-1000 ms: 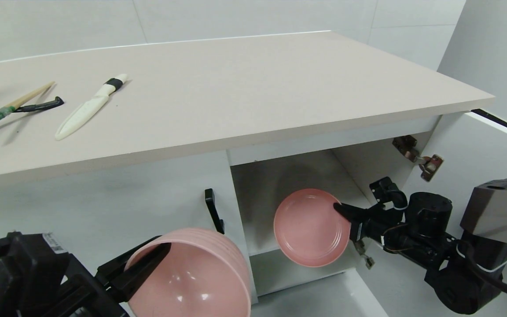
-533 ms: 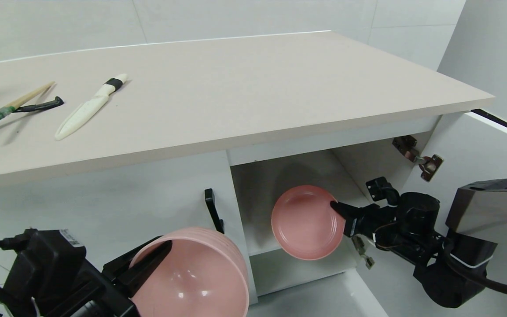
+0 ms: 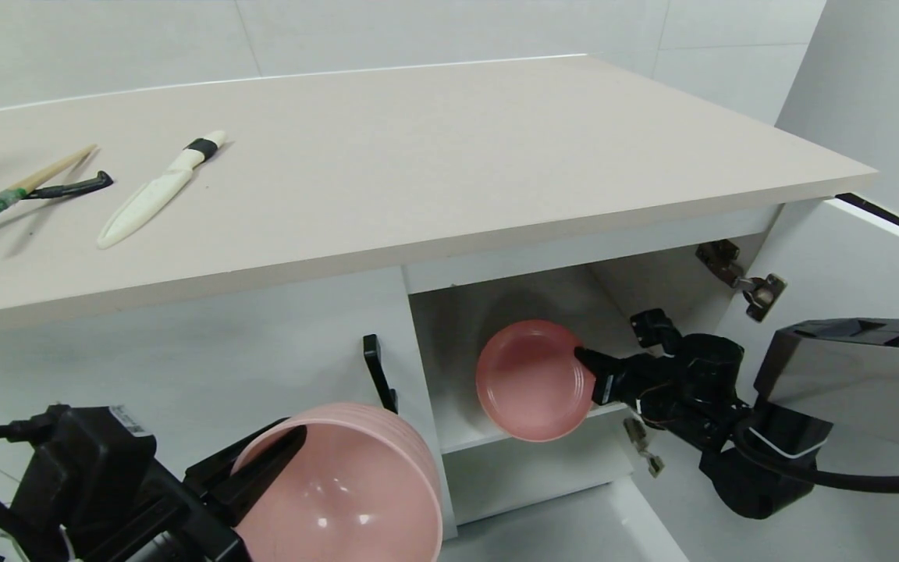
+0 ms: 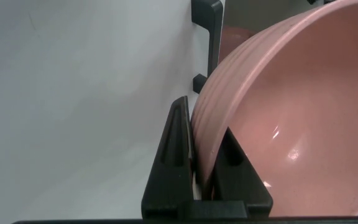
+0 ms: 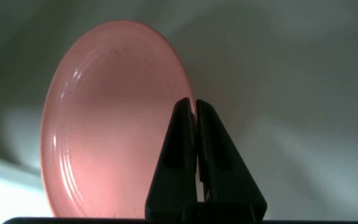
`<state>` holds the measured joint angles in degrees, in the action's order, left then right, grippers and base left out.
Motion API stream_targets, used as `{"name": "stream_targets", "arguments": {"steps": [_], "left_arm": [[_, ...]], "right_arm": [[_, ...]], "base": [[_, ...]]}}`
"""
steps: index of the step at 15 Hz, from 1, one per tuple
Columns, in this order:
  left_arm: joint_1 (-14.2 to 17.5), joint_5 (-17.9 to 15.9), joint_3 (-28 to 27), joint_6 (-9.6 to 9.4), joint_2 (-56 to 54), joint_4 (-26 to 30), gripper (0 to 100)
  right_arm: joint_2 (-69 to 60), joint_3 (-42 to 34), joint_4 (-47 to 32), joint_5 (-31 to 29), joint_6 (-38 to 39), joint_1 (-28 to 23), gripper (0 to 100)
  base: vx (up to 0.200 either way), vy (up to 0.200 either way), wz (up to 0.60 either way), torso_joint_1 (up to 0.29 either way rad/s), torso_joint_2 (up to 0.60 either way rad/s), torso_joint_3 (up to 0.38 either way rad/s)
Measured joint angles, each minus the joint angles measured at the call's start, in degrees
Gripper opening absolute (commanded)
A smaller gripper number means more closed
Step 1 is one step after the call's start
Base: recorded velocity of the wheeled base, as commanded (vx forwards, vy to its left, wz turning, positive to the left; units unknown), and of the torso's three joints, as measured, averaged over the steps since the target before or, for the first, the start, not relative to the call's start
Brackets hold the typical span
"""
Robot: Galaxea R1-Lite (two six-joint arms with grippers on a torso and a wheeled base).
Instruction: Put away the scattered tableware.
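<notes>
Countertop (image 3: 434, 156) in pale beige stretches across the room, backed by a white tiled wall (image 3: 418, 27). Toward its left end lies a cream knife (image 3: 154, 193) with a dark band on the handle. Just beside the knife, a pair of wooden chopsticks (image 3: 24, 186) crosses a black-handled utensil (image 3: 79, 186).

Under the top, the white cabinet has a closed door (image 3: 223, 359) with a black handle (image 3: 378, 375). To the right of it is an open compartment whose door (image 3: 847, 257) swings out wide, its metal hinges (image 3: 762, 293) showing.

The right gripper (image 3: 584, 361) reaches into that opening, its jaws pinched tight on the rim of a pink plate (image 3: 527, 378). The plate stands on edge above the inner shelf (image 3: 465, 441). I cannot tell whether its lower rim touches the shelf.

The left gripper (image 3: 282, 443) hangs low in front of the closed door. It is clamped over the wall of a pink bowl (image 3: 348, 499), one finger inside and one outside. The bowl is tilted, its hollow turned up and outward.
</notes>
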<state>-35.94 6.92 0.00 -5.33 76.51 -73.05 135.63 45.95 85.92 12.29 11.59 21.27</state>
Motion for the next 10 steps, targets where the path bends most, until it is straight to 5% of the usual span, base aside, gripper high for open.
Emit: {"name": "stream_targets", "arguments": {"steps": [10], "left_arm": [[0.0,0.0,0.0,0.07,1.2,-0.3,0]], "right_arm": [[3.6,10.9,-7.7,-4.8,0.0,-0.5,0]], "base": [[0.0,0.0,0.0,0.0,0.0,0.0]]}}
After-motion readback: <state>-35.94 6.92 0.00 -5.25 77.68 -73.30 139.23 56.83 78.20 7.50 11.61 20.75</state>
